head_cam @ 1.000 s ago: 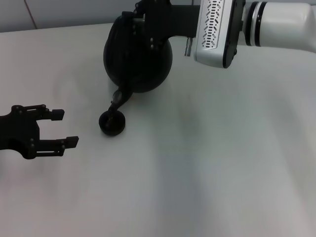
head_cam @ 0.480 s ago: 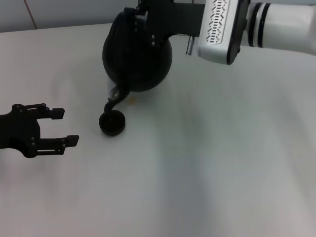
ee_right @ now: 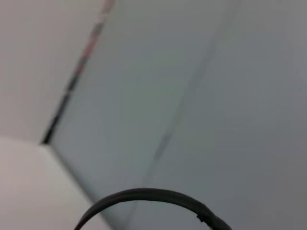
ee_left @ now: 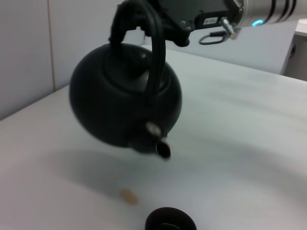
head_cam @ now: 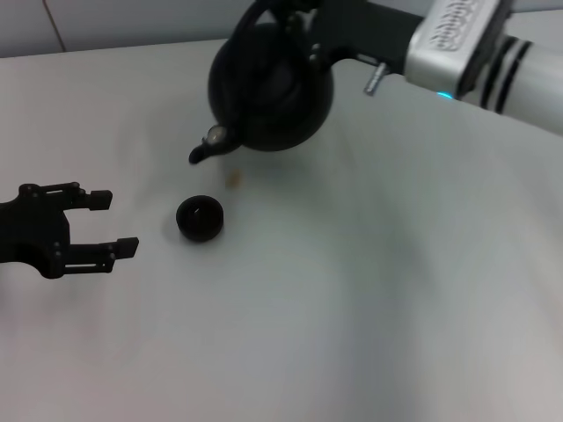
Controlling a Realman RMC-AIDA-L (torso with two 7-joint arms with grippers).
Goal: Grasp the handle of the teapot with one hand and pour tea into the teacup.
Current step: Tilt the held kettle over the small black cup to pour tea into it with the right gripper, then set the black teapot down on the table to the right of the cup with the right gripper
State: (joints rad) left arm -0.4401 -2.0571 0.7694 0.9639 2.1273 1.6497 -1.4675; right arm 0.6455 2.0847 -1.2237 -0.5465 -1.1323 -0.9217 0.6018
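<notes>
The round matte-black teapot (head_cam: 268,88) hangs in the air behind the teacup, its spout (head_cam: 201,155) pointing toward my left and off to the side of the cup. My right gripper (head_cam: 288,12) is shut on the arched black handle (head_cam: 248,19) at its top. The left wrist view shows the teapot (ee_left: 122,103), its handle (ee_left: 156,57) and the right gripper (ee_left: 141,12) clasping it. The small dark teacup (head_cam: 200,217) stands on the table, also at the edge of the left wrist view (ee_left: 170,221). My left gripper (head_cam: 107,225) is open and empty, left of the cup.
A small tan spot (head_cam: 234,179) lies on the white table (head_cam: 369,290) between teapot and cup; it also shows in the left wrist view (ee_left: 128,196). A wall stands behind the table's far edge. The right wrist view shows only wall and a thin black arc (ee_right: 144,195).
The teapot has swung up and to the right, away from the cup. Its spout, which was right over the cup, has lifted and levelled. The left arm has not moved.
</notes>
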